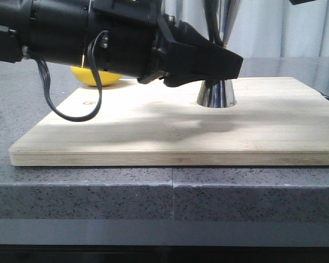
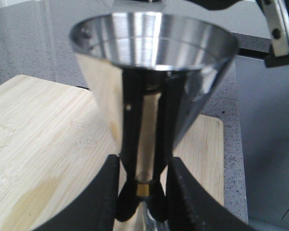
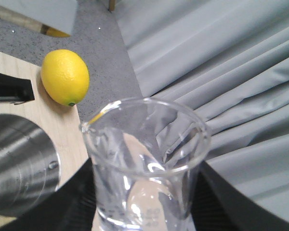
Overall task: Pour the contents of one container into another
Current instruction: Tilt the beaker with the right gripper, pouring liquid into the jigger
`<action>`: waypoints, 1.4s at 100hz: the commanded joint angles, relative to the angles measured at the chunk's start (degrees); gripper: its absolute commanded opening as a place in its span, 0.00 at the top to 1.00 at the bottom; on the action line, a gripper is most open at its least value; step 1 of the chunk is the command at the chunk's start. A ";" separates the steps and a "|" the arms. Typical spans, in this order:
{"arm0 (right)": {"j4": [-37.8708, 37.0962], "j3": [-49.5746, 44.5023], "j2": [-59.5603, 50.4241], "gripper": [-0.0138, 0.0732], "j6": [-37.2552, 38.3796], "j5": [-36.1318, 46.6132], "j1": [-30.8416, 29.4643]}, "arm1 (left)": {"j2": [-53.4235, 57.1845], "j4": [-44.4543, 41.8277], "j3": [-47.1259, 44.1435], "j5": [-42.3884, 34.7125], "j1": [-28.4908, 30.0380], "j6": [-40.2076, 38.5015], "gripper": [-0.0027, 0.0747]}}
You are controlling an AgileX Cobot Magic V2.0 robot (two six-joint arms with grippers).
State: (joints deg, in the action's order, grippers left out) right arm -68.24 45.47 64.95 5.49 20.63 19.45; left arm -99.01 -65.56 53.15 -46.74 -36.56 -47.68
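The steel jigger [image 1: 215,94] stands upright on the wooden board [image 1: 153,131]. Its base shows below my left gripper [image 1: 222,64]. In the left wrist view the jigger [image 2: 149,57] fills the frame, and the left gripper [image 2: 143,192] is shut on its narrow gold waist, one black finger [image 2: 103,197] on each side. My right gripper [image 3: 147,209] is shut on the clear glass beaker [image 3: 144,159] and holds it up in the air. The beaker's pouring lip faces the jigger's open cup [image 3: 17,168], close beside it. The front view does not show the beaker.
A yellow lemon [image 1: 96,77] lies at the board's far left corner, behind the left arm; the lemon [image 3: 65,77] also shows in the right wrist view. Grey stone counter [image 1: 153,192] surrounds the board. A grey curtain [image 3: 221,72] hangs behind.
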 commanded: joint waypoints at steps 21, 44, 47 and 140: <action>-1.88 2.35 -1.60 0.56 -0.43 1.45 -0.02 | 3.08 2.60 1.75 -3.99 -0.31 -0.51 0.99; -4.10 2.35 -1.60 0.56 -0.43 0.62 -0.02 | 3.08 2.60 1.75 -3.99 -0.31 -0.51 0.99; -4.23 2.35 -1.60 0.56 -0.43 0.49 -0.02 | 3.08 2.60 1.75 -3.99 -0.31 -0.51 0.99; -8.08 2.65 -1.60 0.56 -0.43 -0.82 -0.02 | 3.08 2.60 1.75 -3.99 -0.31 -0.51 0.99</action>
State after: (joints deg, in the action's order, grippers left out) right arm -77.02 45.71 64.95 5.39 19.17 19.45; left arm -99.01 -65.59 53.15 -46.74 -36.56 -47.78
